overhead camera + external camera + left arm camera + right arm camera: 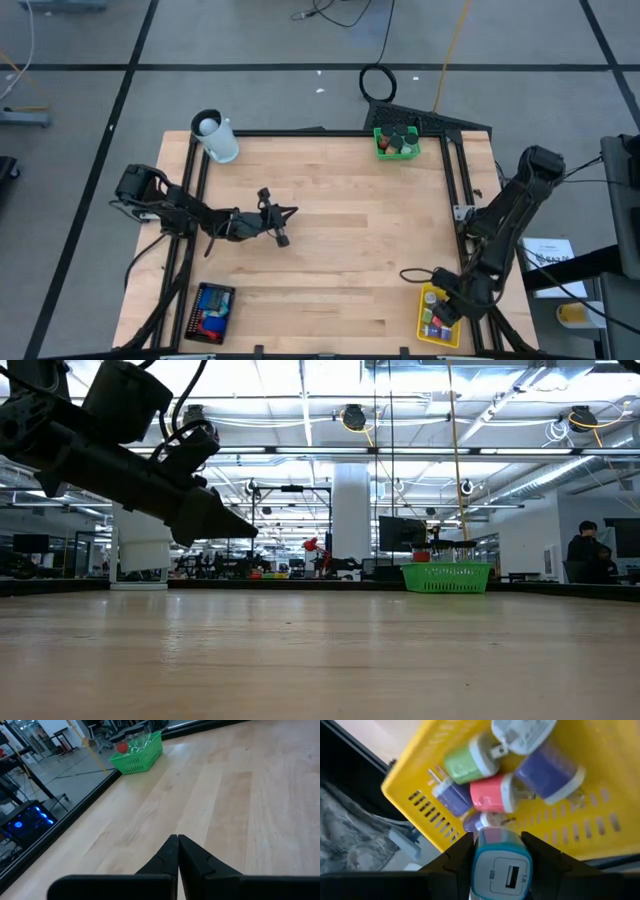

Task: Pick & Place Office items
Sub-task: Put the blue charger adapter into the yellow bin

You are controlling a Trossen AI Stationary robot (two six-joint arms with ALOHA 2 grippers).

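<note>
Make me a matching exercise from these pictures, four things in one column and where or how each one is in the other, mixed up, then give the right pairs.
Things:
1. left gripper
2. right gripper
3. green basket
4. white cup

Place or state:
A. far left corner of the table
B. shut on nothing, over the middle of the table
C. far side of the table, toward the right
D. shut on a blue and white plug, over the yellow basket

Pairs: 1-B, 2-D, 3-C, 4-A
</note>
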